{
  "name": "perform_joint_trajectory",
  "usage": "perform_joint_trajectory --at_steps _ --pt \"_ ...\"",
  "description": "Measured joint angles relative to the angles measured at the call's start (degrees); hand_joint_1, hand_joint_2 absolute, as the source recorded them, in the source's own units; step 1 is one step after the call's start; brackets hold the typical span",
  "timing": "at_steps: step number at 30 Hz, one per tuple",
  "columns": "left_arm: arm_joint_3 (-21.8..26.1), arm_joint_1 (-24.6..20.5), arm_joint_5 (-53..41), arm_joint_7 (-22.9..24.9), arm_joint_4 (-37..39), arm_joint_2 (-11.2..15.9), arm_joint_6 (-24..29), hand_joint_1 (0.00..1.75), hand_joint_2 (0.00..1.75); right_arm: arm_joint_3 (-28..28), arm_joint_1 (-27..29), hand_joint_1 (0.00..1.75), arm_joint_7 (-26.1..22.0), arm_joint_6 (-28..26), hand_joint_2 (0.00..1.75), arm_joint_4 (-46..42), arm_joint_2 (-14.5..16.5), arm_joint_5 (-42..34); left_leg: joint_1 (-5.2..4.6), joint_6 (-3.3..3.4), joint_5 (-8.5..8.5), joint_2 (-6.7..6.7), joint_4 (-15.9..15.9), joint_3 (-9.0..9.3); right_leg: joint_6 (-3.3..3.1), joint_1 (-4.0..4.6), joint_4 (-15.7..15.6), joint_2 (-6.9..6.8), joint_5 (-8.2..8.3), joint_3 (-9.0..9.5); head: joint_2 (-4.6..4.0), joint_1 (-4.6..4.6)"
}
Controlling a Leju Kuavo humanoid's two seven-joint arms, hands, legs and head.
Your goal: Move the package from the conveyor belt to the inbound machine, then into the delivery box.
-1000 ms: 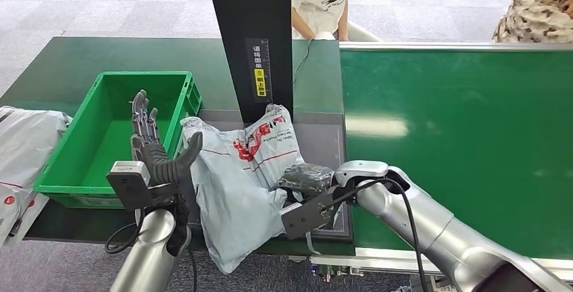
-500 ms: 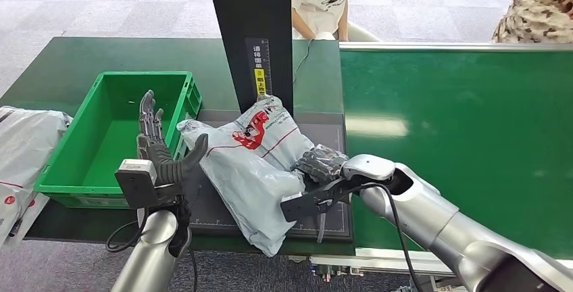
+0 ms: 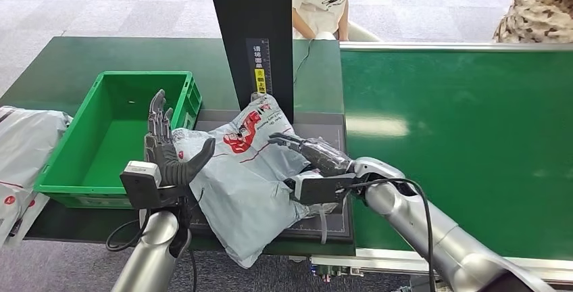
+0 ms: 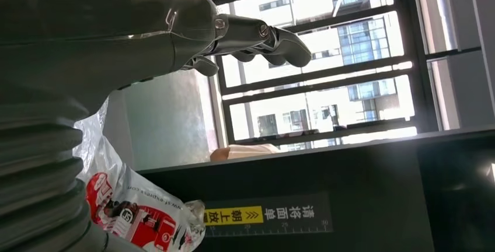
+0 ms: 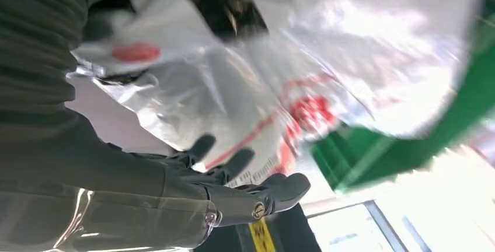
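Note:
The package, a grey-white poly bag with red print, lies on the inbound machine's dark platform and sags over its front edge. My right hand rests on the bag's right side with its fingers stretched out flat over it. The right wrist view shows the right hand spread beside the bag. My left hand stands upright and open at the bag's left end, thumb against it. In the left wrist view the left hand is above the bag.
A green crate sits left of the platform. The machine's black column rises behind the bag. The green conveyor belt runs on the right. Another grey bag lies at far left. Two people stand behind the table.
The right hand's fingers have uncurled from a grip and now lie flat on the bag. The bag has settled onto the platform. The left hand moved forward and right, against it.

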Motion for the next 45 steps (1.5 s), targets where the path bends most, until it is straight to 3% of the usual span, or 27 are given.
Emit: perform_joint_trajectory --at_steps 4,11,18,27,28,31,32,39,45 --pt "0.0 1.0 2.6 0.2 0.0 0.3 -3.3 0.0 1.75 -7.6 5.0 0.0 -2.7 0.1 1.75 -2.6 0.8 -5.3 0.0 0.0 -0.01 -0.01 0.0 -0.02 0.01 0.0 0.0 -0.02 -0.01 0.0 0.0 0.0" --pt "0.0 2.8 1.6 1.6 -0.3 1.3 -6.9 0.0 1.75 -20.6 14.0 0.0 -3.1 -0.6 1.75 -8.2 2.0 -9.9 0.0 0.01 -0.01 -0.03 0.0 -0.04 0.02 0.0 0.0 -0.05 -0.02 -0.01 0.0 0.01" --pt "-1.7 3.4 -20.8 8.5 0.2 3.6 -8.7 0.0 1.75 -32.0 22.0 0.0 -2.4 -2.8 1.75 -16.5 3.1 -10.2 0.0 0.02 -0.02 -0.07 0.0 -0.04 0.03 0.0 0.0 -0.1 -0.04 -0.04 0.0 0.0" --pt "-5.9 -1.0 -47.5 24.3 5.6 5.4 -14.2 0.0 1.75 -43.6 28.3 0.0 -1.7 -2.6 1.75 -25.1 5.7 -7.6 -0.01 0.01 -0.02 -0.03 0.0 -0.07 0.01 -0.01 0.0 -0.11 -0.02 -0.05 0.0 -0.01" --pt "-6.2 -1.7 -49.8 26.1 6.5 5.5 -15.5 0.19 1.75 -44.3 28.4 0.0 -1.5 -2.4 1.75 -25.5 6.0 -7.5 -0.01 0.01 -0.01 -0.01 0.0 -0.06 0.0 -0.01 0.0 -0.09 -0.01 -0.05 0.0 -0.01" --pt "-7.1 -3.4 -55.1 30.1 8.6 5.7 -19.4 1.49 1.75 -46.1 28.9 0.0 -1.1 -1.8 1.75 -26.6 6.8 -7.2 0.0 0.0 0.0 -0.02 0.0 -0.05 -0.01 -0.01 0.0 -0.08 -0.01 -0.04 0.0 0.0" --pt "-7.2 -3.7 -55.9 30.6 9.0 5.8 -20.3 1.75 1.75 -46.5 29.1 0.0 -1.0 -1.7 1.75 -26.9 7.0 -7.0 -0.01 0.0 -0.01 -0.01 0.0 -0.04 -0.01 -0.01 0.0 -0.08 -0.01 -0.04 0.0 -0.01" --pt "-7.9 -4.2 -57.1 30.3 10.1 6.1 -22.2 1.75 1.75 -48.5 30.9 0.0 -0.3 -1.6 1.75 -28.7 7.7 -6.9 -0.01 0.0 -0.01 -0.02 0.0 -0.04 0.0 -0.01 0.0 -0.08 -0.02 -0.04 0.0 -0.01" --pt "-8.2 -4.2 -55.2 27.2 10.1 6.4 -21.2 1.75 1.75 -49.6 32.9 0.0 0.1 -1.5 1.75 -30.3 8.1 -6.9 -0.01 0.0 -0.01 -0.02 0.0 -0.04 0.0 -0.01 0.0 -0.08 -0.02 -0.02 0.0 -0.01"
